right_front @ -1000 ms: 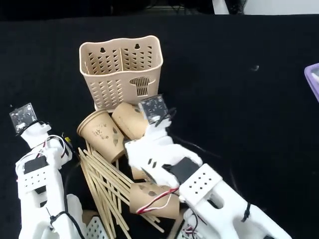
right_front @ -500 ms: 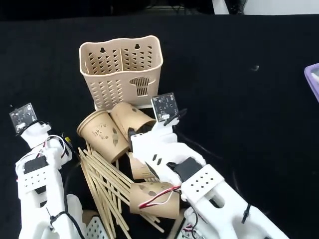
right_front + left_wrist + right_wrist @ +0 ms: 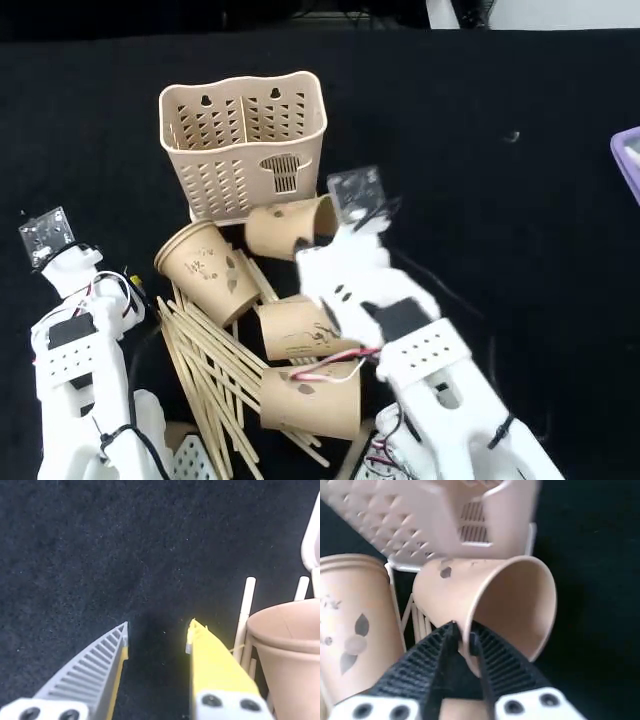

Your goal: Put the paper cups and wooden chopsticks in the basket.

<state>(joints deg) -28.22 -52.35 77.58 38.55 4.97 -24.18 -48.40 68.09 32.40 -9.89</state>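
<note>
Step in hand, as judged: first cup pick, ahead of the lift.

- The held cup (image 3: pixel 290 228) is pinched at its rim by the right hand (image 3: pixel 462 635), with one finger inside the mouth and one outside on the wall.
- The held cup is on its side just in front of the basket (image 3: pixel 243 140), near the foot of the basket wall. Whether it is off the table (image 3: pixel 500 250) cannot be told.
- The left hand (image 3: pixel 157 632) is released, with nothing between its fingers, and is held over bare table. Chopstick ends and a cup rim are seen just beside it.
- Three other cups (image 3: pixel 300 328) are left in the heap near the arm bases. One is tilted and two are on their sides, on and among the chopsticks (image 3: pixel 210 370).
- No cup or chopstick is seen in the basket, so the task is judged barely started.

What the next move calls for:
- A lift is needed, high enough for the whole cup to clear the basket rim, not just the hand.
- The cup is then to be carried over one of the two compartments and released there. A base-down turn is preferred so that later cups can be nested.

Watch points:
- The rim pinch is thin, so the cup may swing or be creased.
- The basket looks light and is close by, so it may be pushed if the lift is skimped.
</note>
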